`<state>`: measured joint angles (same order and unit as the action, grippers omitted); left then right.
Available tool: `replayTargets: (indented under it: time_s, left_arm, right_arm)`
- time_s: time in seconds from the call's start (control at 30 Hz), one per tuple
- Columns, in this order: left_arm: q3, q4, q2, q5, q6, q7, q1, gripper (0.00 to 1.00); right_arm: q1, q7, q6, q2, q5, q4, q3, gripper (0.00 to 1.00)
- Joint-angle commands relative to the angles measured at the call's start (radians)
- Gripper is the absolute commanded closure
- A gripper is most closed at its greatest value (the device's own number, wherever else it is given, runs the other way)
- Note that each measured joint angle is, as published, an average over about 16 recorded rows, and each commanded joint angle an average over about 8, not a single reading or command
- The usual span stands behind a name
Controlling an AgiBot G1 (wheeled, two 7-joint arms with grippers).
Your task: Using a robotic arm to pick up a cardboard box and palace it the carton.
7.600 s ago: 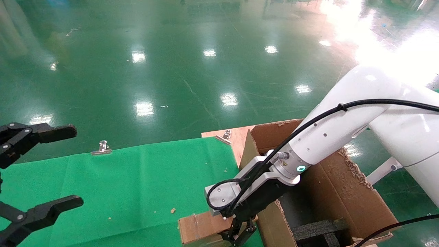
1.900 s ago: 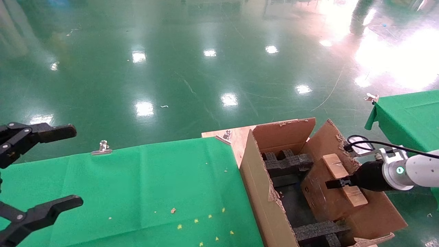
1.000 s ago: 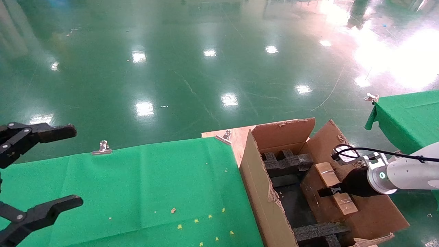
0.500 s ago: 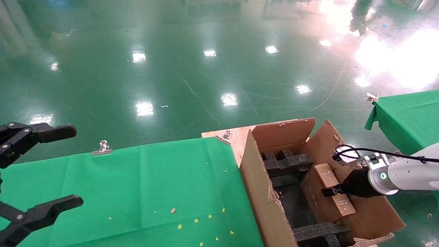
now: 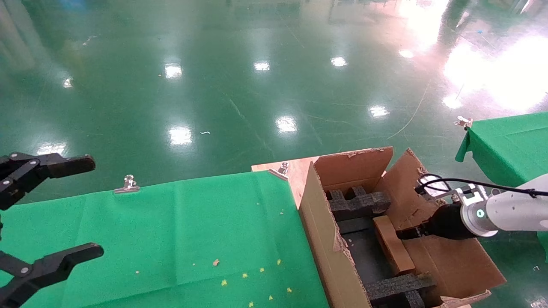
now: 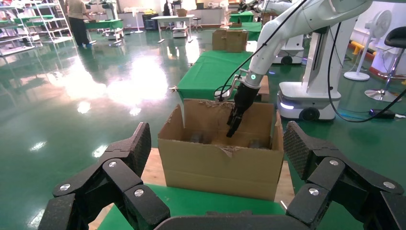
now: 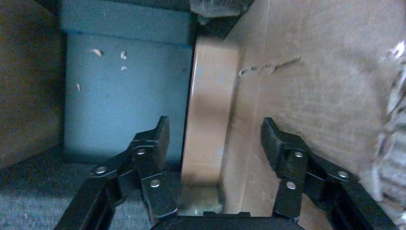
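Observation:
The small brown cardboard box (image 5: 391,244) stands on its narrow edge inside the big carton (image 5: 325,239), close to the right wall. The white robotic arm (image 5: 509,209) reaches in from the right. Its black right gripper (image 5: 404,234) is open beside the box. In the right wrist view the box (image 7: 210,110) lies between the spread fingers of the right gripper (image 7: 215,132), and neither finger touches it. My left gripper (image 5: 96,206) is parked open at the far left. In its wrist view the left gripper (image 6: 218,143) faces the carton (image 6: 225,163).
Black foam inserts (image 5: 359,203) sit at the far and near ends of the carton, whose flaps are torn. A green cloth table (image 5: 171,231) with a metal clip (image 5: 127,185) lies to the left. Another green table (image 5: 509,145) stands at the right.
The right gripper has opened and let go of the cardboard box. The box dropped from its tilted hold down onto its edge in the carton. The left arm has not moved.

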<state>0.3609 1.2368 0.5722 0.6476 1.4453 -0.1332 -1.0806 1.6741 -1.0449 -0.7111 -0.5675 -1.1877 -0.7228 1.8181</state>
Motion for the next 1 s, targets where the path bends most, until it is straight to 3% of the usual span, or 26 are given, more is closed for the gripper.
replayTargets:
  time_s: [0.03,0.3,0.6,0.77,1.0]
  left_arm:
    - [0.0,0.0,0.0,0.0,0.0,0.0,0.0,0.0]
    - [0.0,0.0,0.0,0.0,0.0,0.0,0.0,0.0]
    - [0.0,0.0,0.0,0.0,0.0,0.0,0.0,0.0]
    - [0.0,0.0,0.0,0.0,0.0,0.0,0.0,0.0]
    - [0.0,0.0,0.0,0.0,0.0,0.0,0.0,0.0]
  right_arm:
    - [0.005,0.0,0.0,0.002,-0.002,-0.004,0.0,0.0]
    - [0.11,0.027,0.041,0.062,-0.02,-0.141,-0.042,0.0]
    - [0.216,0.134,0.05,0.195,0.059,-0.494,-0.137,0.0]
    - [0.221,0.251,-0.021,0.237,0.196,-0.598,-0.195,0.0]
    - [0.187,0.416,-0.222,0.256,0.483,-0.601,-0.266,0.0]
